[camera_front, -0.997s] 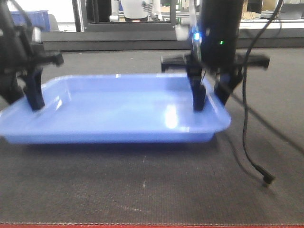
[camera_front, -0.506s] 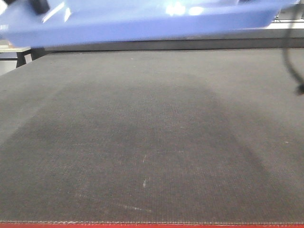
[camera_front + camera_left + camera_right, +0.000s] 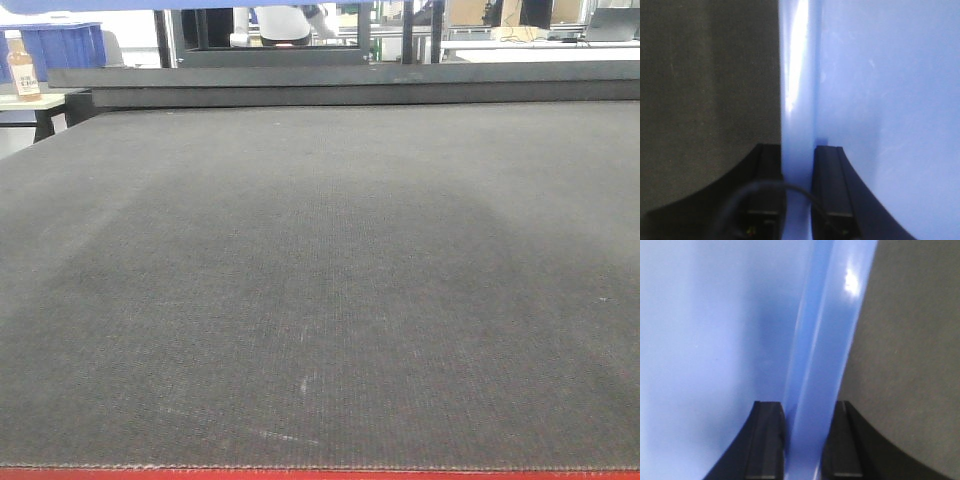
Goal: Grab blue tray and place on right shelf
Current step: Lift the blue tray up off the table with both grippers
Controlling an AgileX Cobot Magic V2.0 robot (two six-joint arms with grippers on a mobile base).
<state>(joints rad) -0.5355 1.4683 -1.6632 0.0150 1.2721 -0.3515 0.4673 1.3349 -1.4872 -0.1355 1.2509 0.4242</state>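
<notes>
1. Our left gripper [image 3: 798, 161] is clamped on the tray [image 3: 880, 100] rim, and our right gripper [image 3: 804, 412] on its other side.
2. The tray hangs above the mat [image 3: 320, 280], barely in the front view.
3. We judge the grab done; the shelf, unseen, remains.

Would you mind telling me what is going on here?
Both arms hold the blue tray: the left end effector is shut on one rim and the right end effector on the opposite rim. The tray hangs above the dark mat, with only a sliver showing at the front view's top edge.
</notes>
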